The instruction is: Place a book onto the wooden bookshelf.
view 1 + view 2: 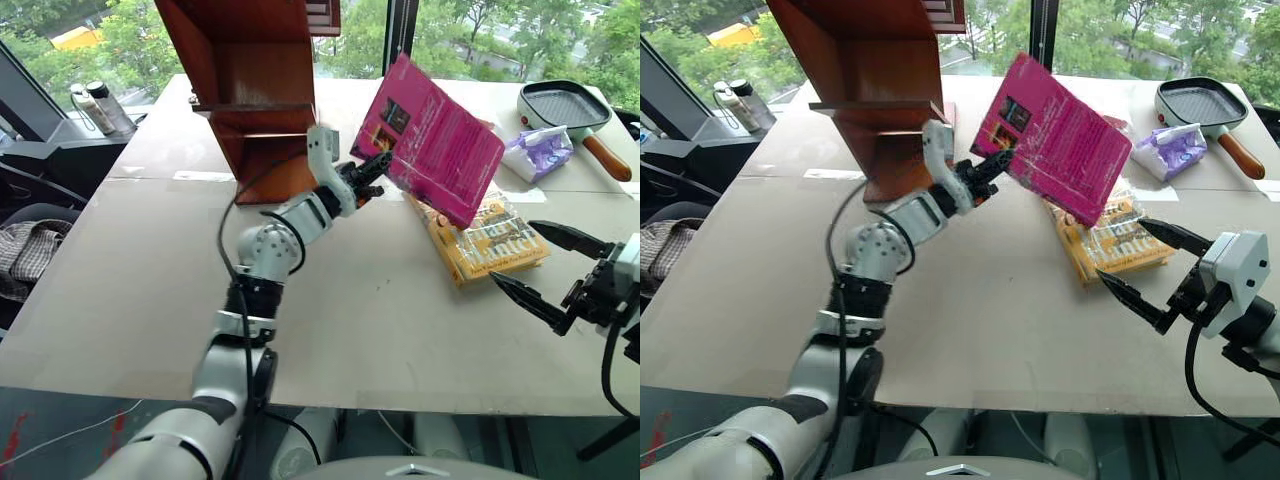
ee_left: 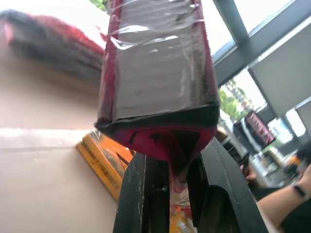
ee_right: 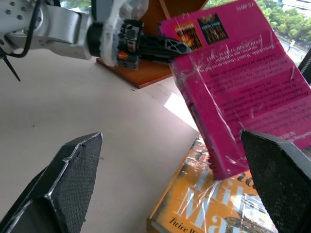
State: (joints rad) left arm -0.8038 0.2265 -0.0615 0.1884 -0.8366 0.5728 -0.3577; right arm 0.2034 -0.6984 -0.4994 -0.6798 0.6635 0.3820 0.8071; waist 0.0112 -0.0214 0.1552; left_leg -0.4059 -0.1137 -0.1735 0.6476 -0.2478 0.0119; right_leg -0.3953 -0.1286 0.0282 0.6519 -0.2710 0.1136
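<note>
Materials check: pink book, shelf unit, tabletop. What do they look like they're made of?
Pink book: paper or card cover under glossy clear plastic wrap, going by the wrinkles and glare.
Wooden bookshelf: reddish-brown wood or veneer with a polished sheen; solid or laminate is hard to tell.
Table: matte beige board, likely laminate, with a visible seam.

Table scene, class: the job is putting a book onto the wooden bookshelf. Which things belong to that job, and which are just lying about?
Belong to the job:
- pink book, tilted up off the table
- wooden bookshelf
- left gripper, shut on the pink book's edge

Just lying about:
- yellow-orange book, flat on the table
- grill pan
- purple packet
- two bottles
</note>
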